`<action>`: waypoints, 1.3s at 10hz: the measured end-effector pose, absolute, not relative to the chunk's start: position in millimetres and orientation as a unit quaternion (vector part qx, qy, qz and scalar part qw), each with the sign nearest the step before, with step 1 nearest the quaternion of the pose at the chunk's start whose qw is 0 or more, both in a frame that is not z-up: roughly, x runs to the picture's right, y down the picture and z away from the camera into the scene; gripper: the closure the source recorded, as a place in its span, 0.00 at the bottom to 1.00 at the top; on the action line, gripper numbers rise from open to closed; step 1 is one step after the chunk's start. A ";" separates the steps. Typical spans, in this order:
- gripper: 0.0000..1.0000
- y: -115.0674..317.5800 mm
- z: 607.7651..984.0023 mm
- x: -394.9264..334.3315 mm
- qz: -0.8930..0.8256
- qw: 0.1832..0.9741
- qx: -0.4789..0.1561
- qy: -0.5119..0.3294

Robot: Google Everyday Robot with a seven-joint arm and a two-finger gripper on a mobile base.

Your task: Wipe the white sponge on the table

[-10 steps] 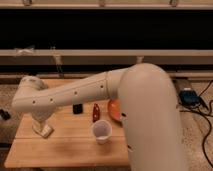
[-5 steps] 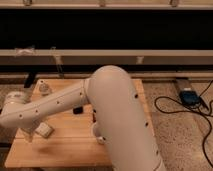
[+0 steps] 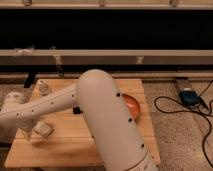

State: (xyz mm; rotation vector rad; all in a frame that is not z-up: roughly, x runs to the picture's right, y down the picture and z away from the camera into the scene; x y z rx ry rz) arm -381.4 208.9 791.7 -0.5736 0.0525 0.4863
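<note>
Since half a second ago the thick upper section of the arm (image 3: 107, 125) sits slightly further left, so that an orange bowl (image 3: 132, 107), hidden then, now shows at the arm's right side; the forearm too sits slightly further left, while the white sponge (image 3: 43, 130) and the small clear bottle (image 3: 45, 88) hold the positions they had. The arm rises from the lower right foreground, bends at a large rounded joint over the middle of the counter (image 3: 65, 147), and runs leftward and downward past the counter's left edge, where the wrist turns down. The hand (image 3: 27, 133) is low at the front left part of the counter, just beside the white sponge on its left; contact between the two cannot be confirmed. Whether the hand is clenched or released cannot be told from this view. The white sponge lies flat on the planks near the left edge, towards the front, well apart from the bottle, which stands upright near the back left corner. A small dark object (image 3: 77, 110) lies on the counter against the underside of the forearm, its nature unclear. The orange bowl rests near the right edge, partly covered by the arm. On the speckled floor to the right, a blue device (image 3: 189, 96) sits with black cables (image 3: 167, 107) trailing from it.
</note>
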 end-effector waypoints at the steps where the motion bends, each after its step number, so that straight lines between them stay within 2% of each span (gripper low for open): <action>1: 0.20 206.0 799.3 -381.1 0.241 0.928 -0.284 0.028; 4: 0.23 198.6 814.6 -379.6 0.247 0.924 -0.289 0.031; 7: 0.49 203.0 820.9 -380.1 0.246 0.923 -0.292 0.039; 10: 0.80 208.2 824.5 -380.6 0.241 0.923 -0.296 0.048; 11: 0.85 208.3 825.0 -378.4 0.243 0.922 -0.298 0.049; 13: 0.85 202.4 825.0 -368.3 0.257 0.918 -0.299 0.050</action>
